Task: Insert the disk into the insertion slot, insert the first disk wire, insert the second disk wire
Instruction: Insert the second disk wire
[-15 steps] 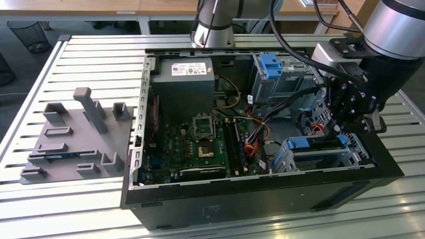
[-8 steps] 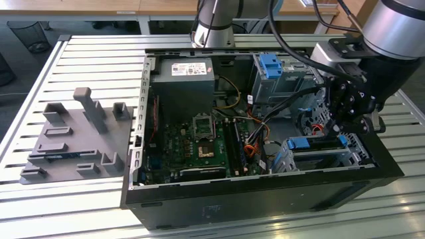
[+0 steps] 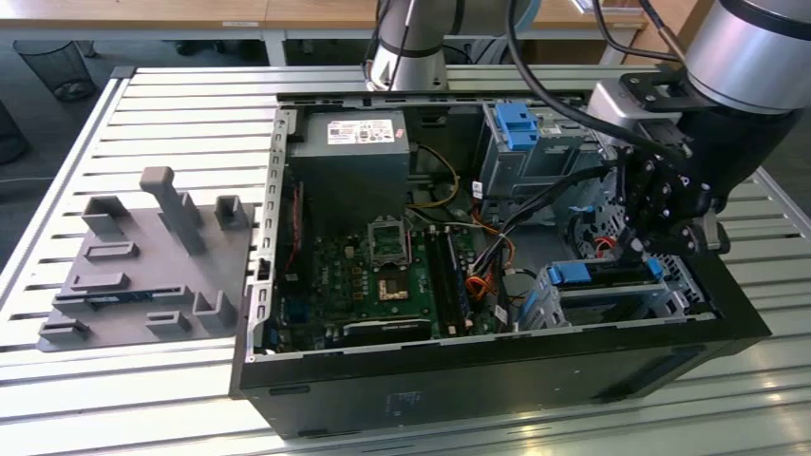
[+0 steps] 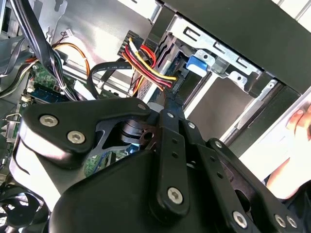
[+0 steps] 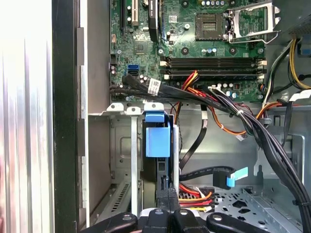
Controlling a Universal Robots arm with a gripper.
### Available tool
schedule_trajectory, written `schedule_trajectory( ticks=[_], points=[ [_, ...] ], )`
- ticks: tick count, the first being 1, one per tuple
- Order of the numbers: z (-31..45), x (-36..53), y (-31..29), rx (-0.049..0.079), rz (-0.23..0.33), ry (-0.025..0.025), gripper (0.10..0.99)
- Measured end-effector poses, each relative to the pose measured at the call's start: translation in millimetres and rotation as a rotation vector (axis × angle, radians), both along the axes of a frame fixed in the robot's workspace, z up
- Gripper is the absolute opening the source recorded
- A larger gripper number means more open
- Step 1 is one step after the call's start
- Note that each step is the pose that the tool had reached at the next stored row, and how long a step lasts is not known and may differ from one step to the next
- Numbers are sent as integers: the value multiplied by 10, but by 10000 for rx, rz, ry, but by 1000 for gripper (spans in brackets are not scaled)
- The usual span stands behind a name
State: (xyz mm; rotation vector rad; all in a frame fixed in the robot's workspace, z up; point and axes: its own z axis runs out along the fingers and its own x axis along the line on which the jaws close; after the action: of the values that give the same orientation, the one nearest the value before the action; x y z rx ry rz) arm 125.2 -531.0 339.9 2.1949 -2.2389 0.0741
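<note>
The disk sits inside the insertion slot (image 3: 685, 290), a silver sheet-metal cage at the case's corner on the exterior view's right. Its blue carrier (image 3: 606, 273) faces the case interior, and the carrier's blue tab (image 5: 158, 136) (image 4: 199, 63) lies just ahead of my fingers. My gripper (image 3: 643, 249) hangs over the slot's outer end. In both wrist views my gripper (image 5: 167, 198) (image 4: 168, 99) is shut on the black plug of a red, yellow and black disk wire (image 5: 194, 196) (image 4: 146, 60), close behind the disk. A black flat disk wire with a blue tab (image 5: 228, 177) lies loose beside it.
The open black case holds the motherboard (image 3: 380, 275), a grey power supply (image 3: 348, 161) and a taller grey cage with a blue handle (image 3: 518, 128). Cable bundles (image 5: 233, 109) cross near the slot. A grey fixture block (image 3: 140, 266) stands on the slatted table. A hand (image 4: 301, 121) is outside the case wall.
</note>
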Motion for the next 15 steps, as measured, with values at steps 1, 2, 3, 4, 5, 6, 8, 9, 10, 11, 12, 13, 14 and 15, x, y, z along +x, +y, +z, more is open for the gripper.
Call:
schedule_trajectory(
  ticks=[1, 2, 3, 4, 5, 6, 8, 9, 10, 11, 12, 13, 14, 15],
  points=[
    [0, -6, 0, 0, 1, -1, 106],
    [0, -12, 0, 0, 0, -2, 106],
    [0, -16, 0, 0, 0, -3, 106],
    [0, -23, 0, -1, 0, -4, 106],
    [0, -32, 1, 0, 0, -5, 106],
    [1, -42, 0, -2, 0, -7, 106],
    [12, -54, 0, -2, 0, -9, 106],
    [24, -56, 0, 0, 1, -9, 106],
    [40, -58, 0, 0, 1, -9, 106],
    [62, -59, 0, 1, 1, -9, 106],
    [84, -61, 1, 1, 0, -9, 106],
    [103, -64, 1, 2, 0, -9, 106],
    [112, -70, 1, 2, -1, -10, 106],
    [113, -82, 1, 4, -1, -12, 106]
  ],
)
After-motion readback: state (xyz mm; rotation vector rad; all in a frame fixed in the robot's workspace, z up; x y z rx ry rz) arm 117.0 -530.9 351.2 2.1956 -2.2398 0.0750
